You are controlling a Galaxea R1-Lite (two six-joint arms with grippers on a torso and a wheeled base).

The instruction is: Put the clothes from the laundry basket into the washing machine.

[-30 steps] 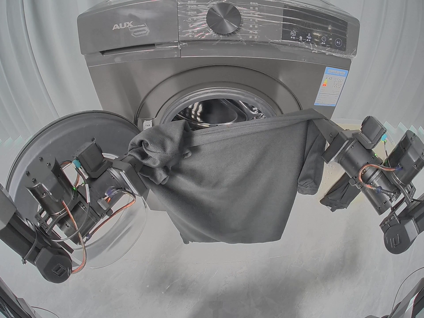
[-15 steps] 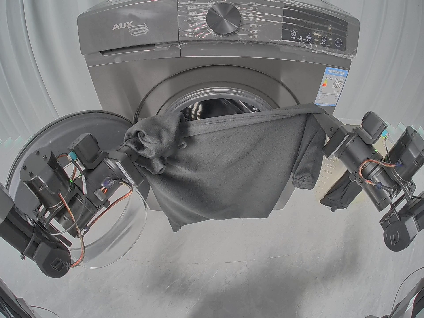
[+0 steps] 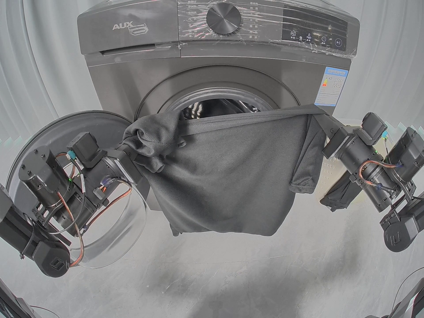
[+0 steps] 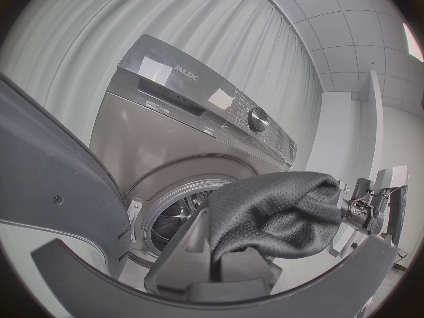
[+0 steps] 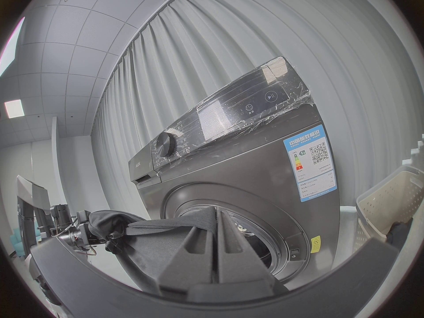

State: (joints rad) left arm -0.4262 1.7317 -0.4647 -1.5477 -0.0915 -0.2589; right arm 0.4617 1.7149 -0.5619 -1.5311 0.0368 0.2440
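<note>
Across the front of the washing machine (image 3: 212, 67), a dark garment (image 3: 229, 177) hangs spread between both arms. Its top hem is pulled taut across the drum opening (image 3: 216, 107), and the body of the cloth drapes over the machine's lower front, clear of the floor. Left gripper (image 4: 215, 248): hinge side of the machine, fingers clamped on a bunched corner. Right gripper (image 3: 321, 122): label side of the machine, fingers closed together on the opposite corner, with a sleeve (image 3: 304, 177) dangling just beneath. Judgement: the two-corner hold stretches the hem into a straight edge that can be carried over the port lip, so the cloth feeds in without snagging; no part of the garment is inside yet. Door (image 3: 57, 133) is swung wide on the hinge side, behind the left arm and out of the feed path. Head view gives the full span and the hang of the cloth. Left wrist view adds clamp detail: fabric pinched between the pads and ballooning past the fingertips. Right wrist view shows a thin fold between its two fingers, and also the laundry basket (image 5: 388, 195) beside the machine's label side with dark cloth (image 5: 399, 232) in it. This is probably more of the load to be moved.
</note>
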